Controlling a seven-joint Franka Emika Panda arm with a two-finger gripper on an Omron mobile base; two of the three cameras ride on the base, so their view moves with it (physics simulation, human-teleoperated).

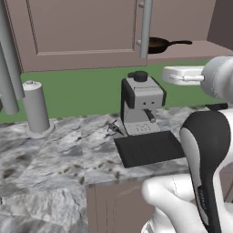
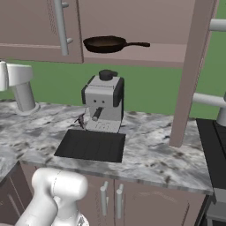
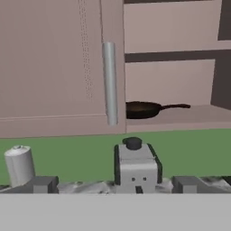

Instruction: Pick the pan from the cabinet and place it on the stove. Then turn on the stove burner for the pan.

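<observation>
The pan [image 1: 157, 44] [image 2: 105, 43] [image 3: 142, 109] lies on the bottom shelf of the cabinet [image 3: 176, 118], dark and round, its thin handle pointing right. The cabinet's left door [image 1: 82, 27] is shut and partly hides the pan behind its grey bar handle [image 3: 109, 83]. The right door [image 2: 194, 66] stands swung open. My gripper [image 3: 115, 185] is open with nothing between its fingertips [image 3: 43, 184]; it hangs well back from the cabinet, a little above the height of the bottom shelf, facing it. The stove [image 2: 214, 145] shows as a black edge at the far right. The stove burner is out of view.
A grey-and-black coffee machine [image 1: 141, 102] [image 2: 103, 103] stands on the marble counter [image 1: 54, 154] under the shelf, with a black mat [image 2: 92, 145] in front of it. A grey cylinder [image 1: 35, 107] stands to its left. Low cabinet doors [image 2: 110, 198] lie below.
</observation>
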